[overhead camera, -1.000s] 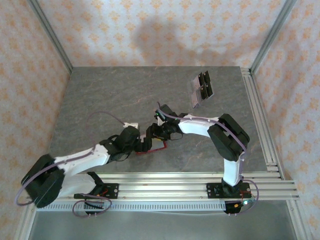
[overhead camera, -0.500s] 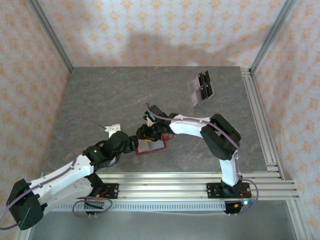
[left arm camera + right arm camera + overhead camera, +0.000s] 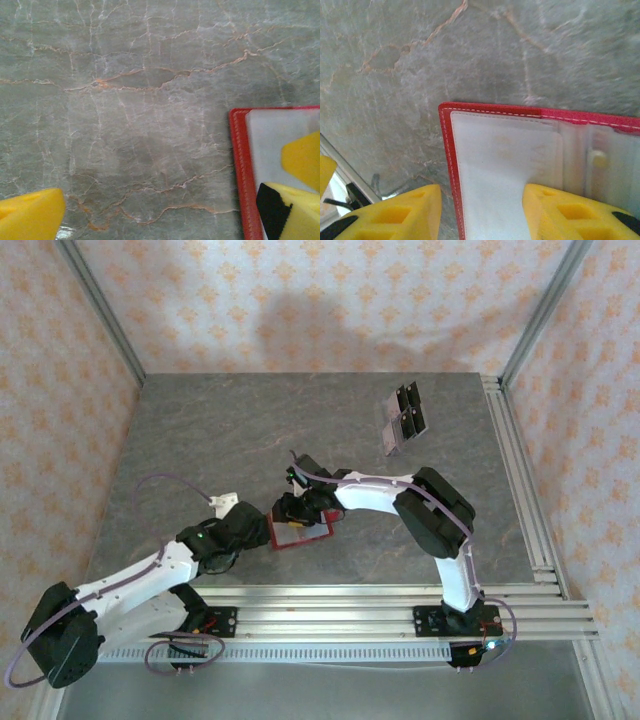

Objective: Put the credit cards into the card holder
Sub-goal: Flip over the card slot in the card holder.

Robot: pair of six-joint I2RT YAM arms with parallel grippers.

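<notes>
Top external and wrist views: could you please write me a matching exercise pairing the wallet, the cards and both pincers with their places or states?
Things:
1. wallet
2. cards
3. left pincer
4. right pincer

Places or states:
A. clustered at the far right of the table
B. jaws spread widest
C. red, lying open
D. jaws partly open, astride the wallet's edge

Pairs: 1-C, 2-A, 3-B, 4-D

Arms (image 3: 380, 492) crowd the card holder (image 3: 305, 536) (tabletop (image 3: 230, 430) beyond open).
</notes>
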